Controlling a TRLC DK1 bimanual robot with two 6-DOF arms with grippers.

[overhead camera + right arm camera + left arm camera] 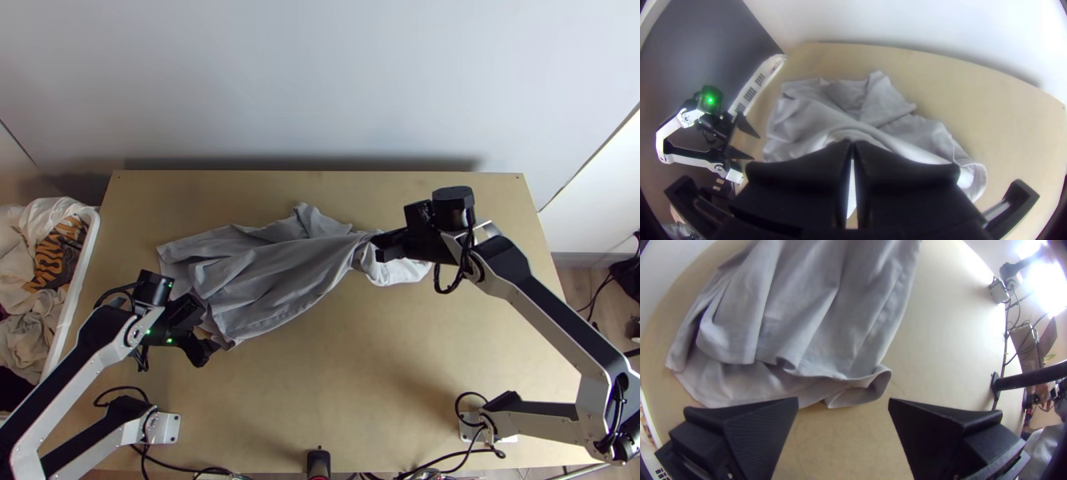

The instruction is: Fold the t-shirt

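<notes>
The grey shirt (264, 272) lies creased and partly bunched across the left and middle of the surface (336, 392). The right gripper (378, 246) is closed on the shirt, pinching a gathered part between its 2 fingers. The left gripper (207, 330) is open, its 2 fingers spread near the shirt's left end, where the left wrist view shows a curled edge. A white bin (83, 264) of clothes (40, 248) stands left of the surface.
</notes>
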